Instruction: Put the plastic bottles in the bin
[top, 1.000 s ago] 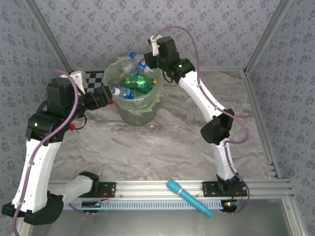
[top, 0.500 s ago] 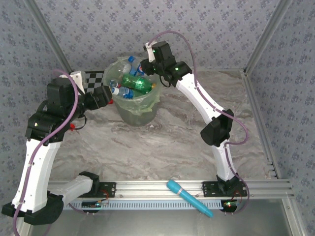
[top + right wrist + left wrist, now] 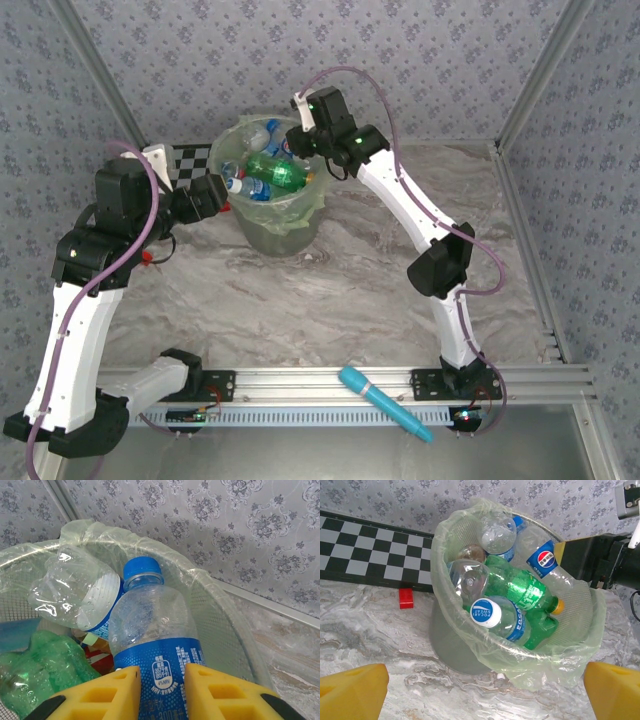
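Note:
The bin (image 3: 275,232), a pale-green bucket with a liner bag, stands at the back of the table and holds several plastic bottles. Among them are a green bottle (image 3: 520,587) and a clear one with a white-and-blue cap (image 3: 492,616). My right gripper (image 3: 161,690) is over the bin's far right rim (image 3: 222,625), part open at a clear bottle with a blue label and blue cap (image 3: 150,625) that lies in the bin. My left gripper (image 3: 482,695) hovers open beside the bin's left side (image 3: 205,197), with nothing between its fingers.
A small red block (image 3: 406,598) lies on the table left of the bin, in front of a checkerboard strip (image 3: 370,545). A cyan pen-shaped stick (image 3: 385,403) rests on the front rail. Patterned walls close off the back and sides.
My right gripper has moved a little lower, still over the bin's right rim. The left arm has stayed still.

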`<action>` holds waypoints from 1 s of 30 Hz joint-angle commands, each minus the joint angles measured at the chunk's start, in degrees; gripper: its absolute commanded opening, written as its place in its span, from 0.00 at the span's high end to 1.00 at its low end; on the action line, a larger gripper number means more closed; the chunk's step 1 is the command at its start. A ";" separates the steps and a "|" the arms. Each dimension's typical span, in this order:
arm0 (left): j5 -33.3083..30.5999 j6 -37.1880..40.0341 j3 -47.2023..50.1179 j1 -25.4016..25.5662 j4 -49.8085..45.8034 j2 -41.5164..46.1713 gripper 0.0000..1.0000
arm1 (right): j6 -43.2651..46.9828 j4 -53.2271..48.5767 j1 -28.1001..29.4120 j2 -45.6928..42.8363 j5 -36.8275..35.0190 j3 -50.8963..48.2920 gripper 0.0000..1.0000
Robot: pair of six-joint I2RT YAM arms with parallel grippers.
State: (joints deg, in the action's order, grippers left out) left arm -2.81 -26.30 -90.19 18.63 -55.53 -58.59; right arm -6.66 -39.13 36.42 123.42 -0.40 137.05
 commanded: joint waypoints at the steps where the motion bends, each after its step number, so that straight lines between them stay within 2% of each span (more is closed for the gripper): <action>1: -2.91 2.12 0.65 -0.35 0.55 0.84 0.00 | -0.24 -3.38 0.05 -3.51 -0.06 -0.08 0.67; 7: -7.64 3.67 3.98 -0.70 3.73 1.61 0.00 | -2.15 -2.61 -0.81 -9.07 0.03 -0.83 0.57; 11: -12.17 3.49 9.38 -1.08 7.01 2.98 0.00 | -4.24 -1.23 -2.64 -14.95 -0.04 -6.54 0.52; 17: -19.61 5.15 23.30 -1.91 15.34 6.76 0.00 | -7.35 9.16 -7.50 -30.19 -2.18 -29.97 0.40; 19: -24.14 4.07 29.63 -2.40 19.45 9.08 0.00 | -9.48 11.85 -10.30 -35.33 -2.16 -38.21 0.38; 21: -26.74 3.83 36.65 -2.81 24.14 12.03 0.00 | -11.12 12.28 -12.93 -39.60 -2.79 -44.89 0.26; 25: -29.97 5.32 50.29 -3.64 34.30 18.26 0.00 | -11.13 13.53 -17.58 -47.54 -4.74 -57.54 0.18; 29: -30.88 4.68 57.22 -6.28 37.21 17.74 0.00 | -9.02 16.53 -20.90 -54.41 -9.51 -70.14 0.00; 30: -30.57 4.17 58.35 -7.15 37.95 16.57 0.00 | -8.49 17.69 -21.81 -56.19 -10.53 -73.75 0.00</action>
State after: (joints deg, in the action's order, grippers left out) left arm -30.81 -22.06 -33.45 12.99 -24.77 -40.75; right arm -16.23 -25.15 16.01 71.35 -6.48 69.30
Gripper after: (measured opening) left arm 0.997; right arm 0.989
